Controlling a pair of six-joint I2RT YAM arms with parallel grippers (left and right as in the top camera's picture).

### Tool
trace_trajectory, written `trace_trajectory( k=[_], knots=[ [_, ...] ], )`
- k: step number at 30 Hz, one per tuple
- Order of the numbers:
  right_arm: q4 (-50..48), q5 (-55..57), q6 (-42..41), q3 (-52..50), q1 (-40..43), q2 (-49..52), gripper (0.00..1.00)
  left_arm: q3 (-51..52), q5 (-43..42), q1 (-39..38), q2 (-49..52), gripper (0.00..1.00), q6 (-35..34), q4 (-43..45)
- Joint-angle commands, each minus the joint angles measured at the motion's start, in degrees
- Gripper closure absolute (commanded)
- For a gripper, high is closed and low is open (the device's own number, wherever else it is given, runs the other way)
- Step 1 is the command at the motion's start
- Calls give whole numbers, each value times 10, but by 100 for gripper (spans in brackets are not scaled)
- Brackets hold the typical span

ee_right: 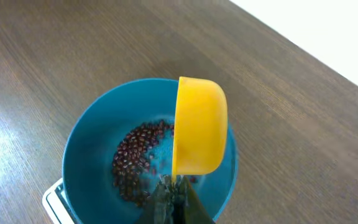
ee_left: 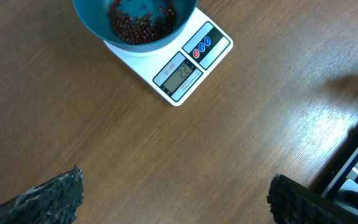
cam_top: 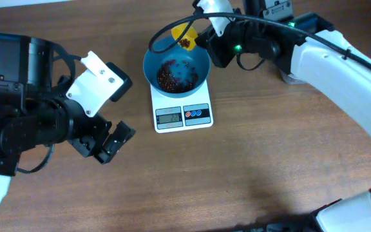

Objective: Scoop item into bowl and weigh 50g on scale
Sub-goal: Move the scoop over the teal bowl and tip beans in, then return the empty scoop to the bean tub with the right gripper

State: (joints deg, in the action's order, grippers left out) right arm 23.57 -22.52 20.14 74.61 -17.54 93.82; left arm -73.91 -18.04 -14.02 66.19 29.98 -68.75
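The beans [cam_top: 174,74] are small, hard and glossy, so they likely roll and scatter easily; a scoop suits them better than a pinch. Most lie in the blue bowl [cam_top: 148,64], which stands on the scale [cam_top: 183,116]; a few are in the yellow scoop [ee_right: 199,124], tilted over the bowl's rim. The right jaws are closed on the scoop's handle end. The left jaws stand wide above the tabletop [cam_top: 269,161], apart from the scale.

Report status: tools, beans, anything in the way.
Left tool open. Right tool shut on yellow scoop over blue bowl. Beans in bowl, on scale. Nothing blocking.
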Motion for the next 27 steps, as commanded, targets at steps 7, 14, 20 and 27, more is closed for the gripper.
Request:
trace_trajectory(
  k=[7,14,20,27],
  knots=[
    [49,70,4,29,-28,-21,96,3,-6,-1,-3,1,-1,1],
    [85,125,5,51,-52,-29,96,3,-6,-1,-3,1,-1,1],
    [134,184,5,63,-75,-18,96,3,-6,-1,-3,1,-1,1],
    [171,270,4,136,4,-68,96,3,-6,-1,-3,1,-1,1]
  ],
)
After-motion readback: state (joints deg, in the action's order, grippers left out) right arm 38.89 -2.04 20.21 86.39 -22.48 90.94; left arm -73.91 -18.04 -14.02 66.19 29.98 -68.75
